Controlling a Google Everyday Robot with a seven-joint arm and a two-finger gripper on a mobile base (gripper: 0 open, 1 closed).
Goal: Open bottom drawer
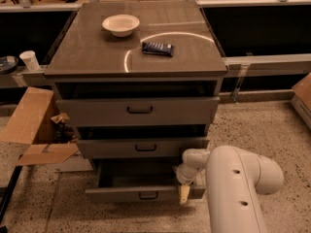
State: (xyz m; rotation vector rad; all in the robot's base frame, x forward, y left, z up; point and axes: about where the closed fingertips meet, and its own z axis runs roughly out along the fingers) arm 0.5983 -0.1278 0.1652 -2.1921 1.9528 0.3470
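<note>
The bottom drawer (pixel 121 194) of the grey cabinet is pulled out, its grey inside showing, with a small black handle (pixel 148 195) at the centre of its front. My gripper (pixel 184 192) hangs from the white arm (pixel 233 188) at the right end of that drawer front, just right of the handle. Above it sit the middle drawer (pixel 143 147) and the top drawer (pixel 138 110), each out a little.
On the cabinet top (pixel 87 52) stand a white bowl (pixel 120 24) and a dark blue packet (pixel 158 48). An open cardboard box (pixel 34 130) lies on the floor at left, and a white cup (pixel 30 59) stands further back left. Another box edge (pixel 303 98) is at right.
</note>
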